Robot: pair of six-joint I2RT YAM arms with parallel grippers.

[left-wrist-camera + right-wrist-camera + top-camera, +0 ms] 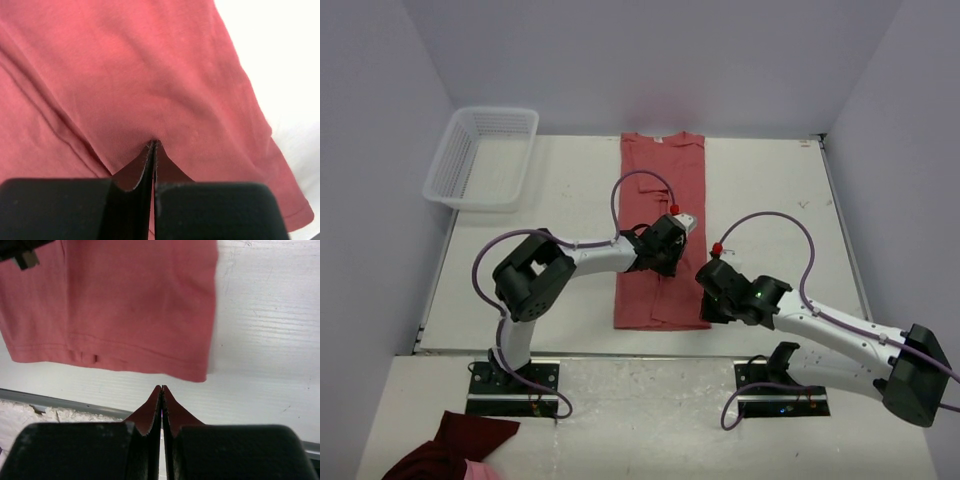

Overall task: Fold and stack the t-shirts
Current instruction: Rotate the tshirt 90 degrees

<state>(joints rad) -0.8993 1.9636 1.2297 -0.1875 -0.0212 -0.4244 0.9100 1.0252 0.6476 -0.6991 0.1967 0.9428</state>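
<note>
A single salmon-red t-shirt [660,190] lies flat on the white worktop [770,200], folded lengthwise into a long, narrow strip. Its neck end points to the far edge and its stitched hem to the near edge. Soft creases run along the cloth, and folded layers overlap at the hem.

1. A white table [760,200] fills the middle, its top scuffed and faintly scratched.
2. Plain pale grey-lavender walls enclose it: back wall [660,60], left wall [370,150], right wall [910,120].
3. A grey metal strip [60,404] edges the table's near side; a pale speckled board [650,420] lies just before it.
4. Light is soft and even, with only faint shadows.
</note>
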